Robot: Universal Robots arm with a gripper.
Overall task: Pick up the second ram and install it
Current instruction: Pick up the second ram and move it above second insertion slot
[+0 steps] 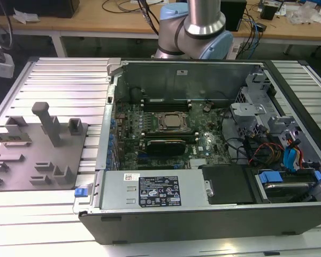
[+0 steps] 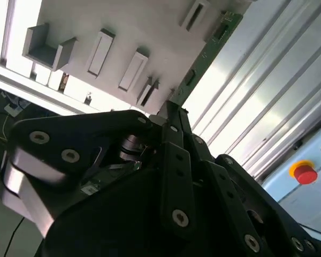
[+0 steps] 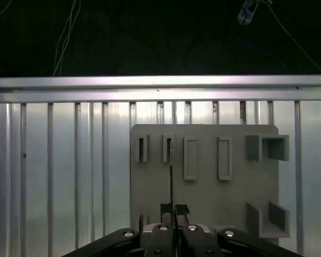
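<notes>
End effector [image 3: 174, 213] is clamped on the ram [image 2: 203, 53], fingers together on the board's 2 faces. In the second wrist view the green stick runs out from the fingertips across the grey holder plate [image 3: 214, 182]. In the first wrist view it's edge-on, a thin line in line with 1 of the plate's narrow slots. Its lower edge is above the slot, not in it. Plate lies on the ribbed aluminium surface [image 3: 69, 176]. In the exterior view the open case [image 1: 203, 214] sits just beside the plate, on the exterior view's right, with motherboard [image 1: 203, 140] and processor [image 1: 171, 122] exposed
</notes>
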